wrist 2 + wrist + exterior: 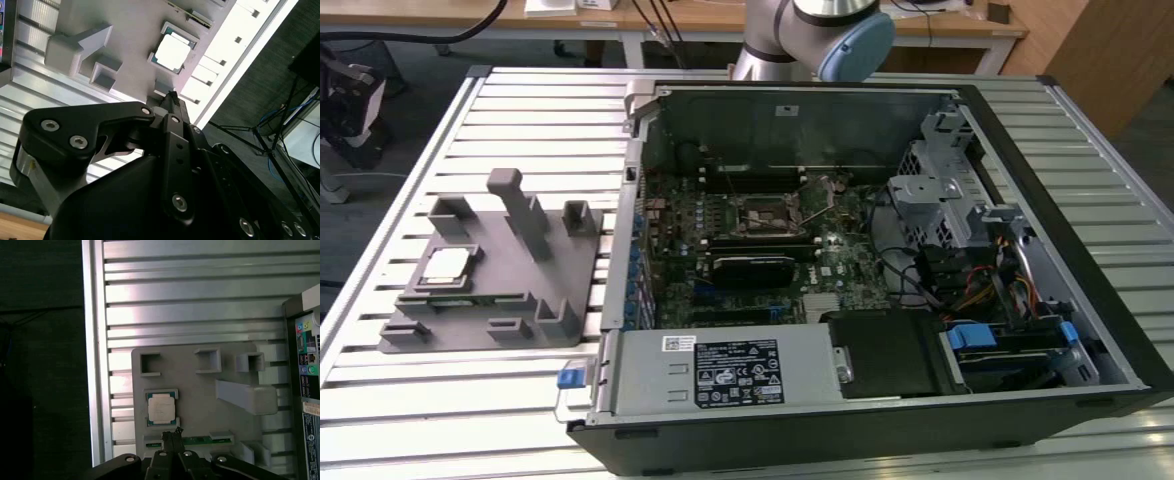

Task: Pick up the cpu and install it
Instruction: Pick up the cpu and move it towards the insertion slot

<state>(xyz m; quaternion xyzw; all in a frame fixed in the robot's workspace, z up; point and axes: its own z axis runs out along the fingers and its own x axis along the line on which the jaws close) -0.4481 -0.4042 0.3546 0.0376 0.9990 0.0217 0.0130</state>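
In the exterior view the fixture (520, 300) stands on the table (520, 110) at nine o'clock from the open case (881, 430). I judge the step in hand to be the approach for the pick. The gripper (173, 434) is clenched on nothing, so it would have to spread, centre over the chip, come down square and take opposite edges, keeping it level. The cpu (161, 407) lies flat in its pocket, at nine o'clock on the fixture in the exterior view. In both wrist views it is near the gripper, not touching it.
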